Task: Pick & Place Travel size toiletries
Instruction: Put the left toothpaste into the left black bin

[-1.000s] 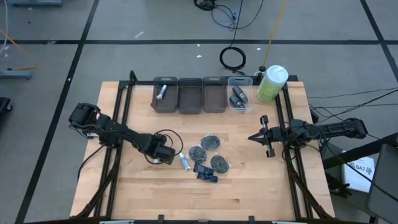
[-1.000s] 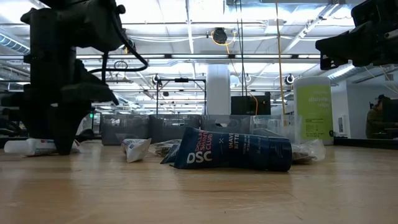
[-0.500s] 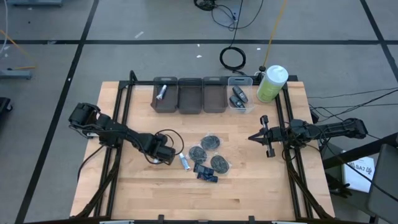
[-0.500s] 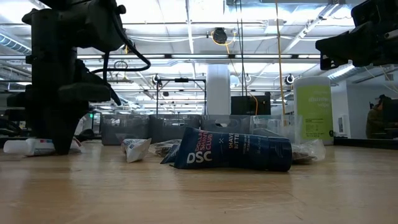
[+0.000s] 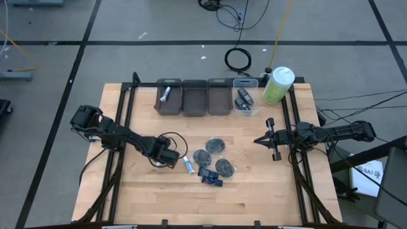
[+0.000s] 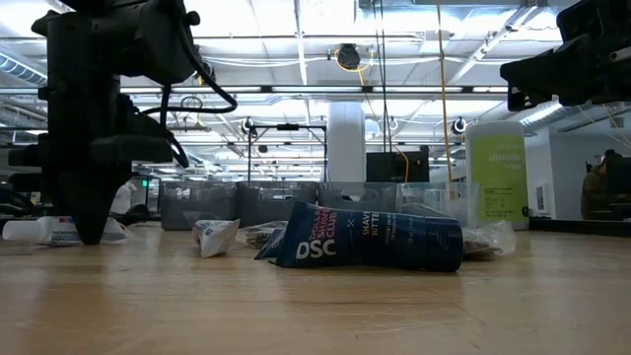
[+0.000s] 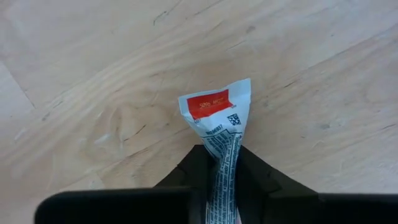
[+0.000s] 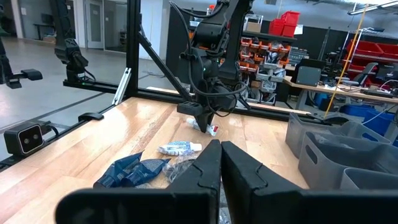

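Note:
My left gripper stands low on the table at left of centre, shut on a white tube with a red-marked crimped end. It also shows in the low view. A second white-and-blue tube lies flat just to its right. Round dark discs in clear wraps and dark blue packets lie at mid-table. A blue packet fills the middle of the low view. My right gripper hovers shut and empty at the right, above the table. My left gripper pinches the tube's body between its two fingers, just behind the crimped end. The fingers come from above, pointing down, one on each side of the tube. The tube lies level at table height, and its crimped end sticks out past the fingertips.
Three dark bins stand along the far edge. The left one holds a tube, and a clear bin holds dark oval pieces. A big green bottle with a white cap stands at the far right. Bare wood lies toward the near edge.
My left gripper has closed on the tube, staying low and almost in place.

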